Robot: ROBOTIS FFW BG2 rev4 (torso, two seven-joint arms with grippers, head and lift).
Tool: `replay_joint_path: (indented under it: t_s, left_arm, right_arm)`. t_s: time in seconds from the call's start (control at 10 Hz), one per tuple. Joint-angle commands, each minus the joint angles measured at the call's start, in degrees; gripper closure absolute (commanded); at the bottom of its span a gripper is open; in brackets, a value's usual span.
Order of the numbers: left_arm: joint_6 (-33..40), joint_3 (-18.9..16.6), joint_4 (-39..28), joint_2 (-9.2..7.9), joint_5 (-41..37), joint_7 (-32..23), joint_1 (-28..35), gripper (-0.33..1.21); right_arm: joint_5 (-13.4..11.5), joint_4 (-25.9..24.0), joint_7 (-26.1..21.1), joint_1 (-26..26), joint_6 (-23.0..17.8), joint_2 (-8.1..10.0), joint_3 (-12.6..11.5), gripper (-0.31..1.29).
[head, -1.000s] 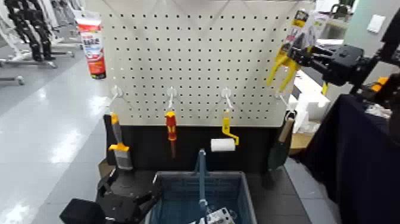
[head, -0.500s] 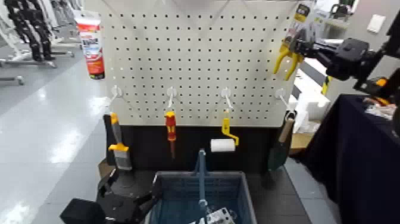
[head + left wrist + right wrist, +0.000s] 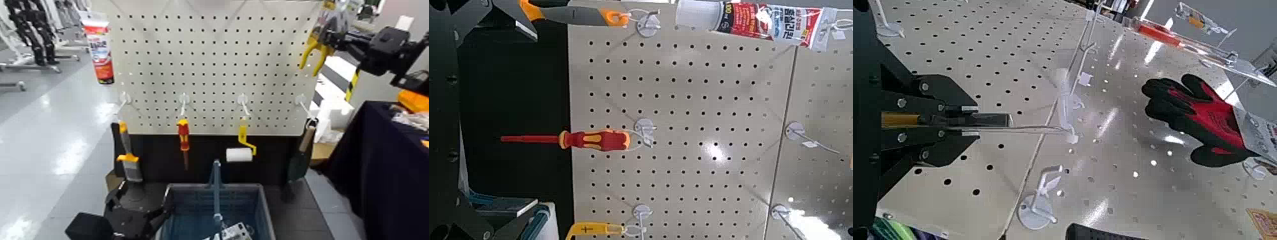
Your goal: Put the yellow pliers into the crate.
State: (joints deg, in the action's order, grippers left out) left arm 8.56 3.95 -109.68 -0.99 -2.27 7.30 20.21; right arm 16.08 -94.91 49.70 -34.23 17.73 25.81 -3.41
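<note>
The right end effector (image 3: 337, 39) is clamped on the yellow pliers (image 3: 317, 51) high at the pegboard's (image 3: 210, 64) upper right corner, past its edge. The pliers hang with handles pointing down, long axis near upright. Only the right wrist view shows a red-and-black glove (image 3: 1198, 115) hanging on the board. The crate (image 3: 216, 214) sits low and near, well apart from the pliers. The left end effector (image 3: 137, 214) rests beside the crate, fingers apart.
</note>
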Motion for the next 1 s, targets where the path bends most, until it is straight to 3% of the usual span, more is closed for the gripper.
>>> replay_joint_path:
  t_s: [0.1, 0.5, 1.0]
  left_arm:
    - [-0.1, -0.1, 0.0, 0.03, 0.0, 0.0, 0.0, 0.15]
    - [-0.3, -0.1, 0.0, -0.06, 0.0, 0.0, -0.2, 0.14]
    - [-0.8, 0.3, 0.0, -0.32, 0.0, 0.2, -0.7, 0.14]
  right_arm:
    - [-0.2, -1.6, 0.1, 0.0, 0.8, 0.65, -0.4, 1.11]
    - [-0.2, -4.9, 0.6, 2.8, 2.5, 0.29, -2.2, 1.11]
    - [0.2, -13.2, 1.0, 10.1, 6.1, -1.64, -7.3, 1.11]
